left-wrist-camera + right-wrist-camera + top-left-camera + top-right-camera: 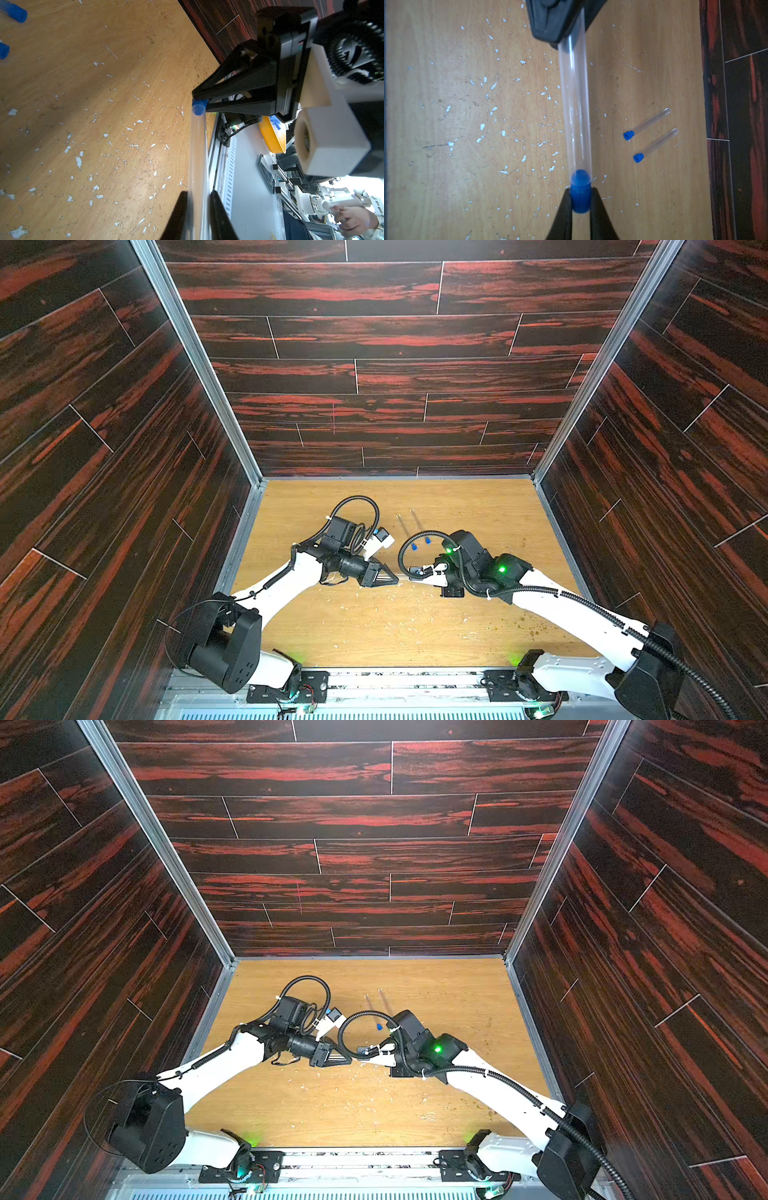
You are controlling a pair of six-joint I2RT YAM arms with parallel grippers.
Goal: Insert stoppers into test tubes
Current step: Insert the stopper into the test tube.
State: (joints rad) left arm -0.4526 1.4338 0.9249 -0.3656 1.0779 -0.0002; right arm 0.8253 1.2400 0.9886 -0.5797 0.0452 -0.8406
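**Grip state.** The left gripper [198, 212], a black two-fingered parallel unit, was clenched on a long, thin, clear test tube, the held tube [576, 108]. It gripped the straight wall towards the end away from the mouth. The right gripper [580, 201] was clamped across a tiny, bright blue, cylindrical plug, the third stopper [580, 195].

**Position.** The rounded nose of the third stopper sat just inside the mouth of the held tube, and its wider body was outside. Insertion is judged partway done. Two capped tubes [402, 524], also clear and slim, lay side by side on the tan wood-grain tabletop [446, 187], beyond the held tube and well apart from it. Each had a blue stopper [628, 135] seated in its mouth. Pale debris specks [481, 126] were scattered on the tabletop beneath the held tube.

**Handling.**
- The held tube is judged light, stiff and smooth-walled, so it could slide through the fingers under an end-on push. Whether it is glass or plastic cannot be told, so treat it as brittle.
- Hold the tube across its diameter on the straight wall with moderate force, and keep the push along its axis. Side load risks cracking or tilting it.
- Hold the stopper by its wider body, leaving the nose free.
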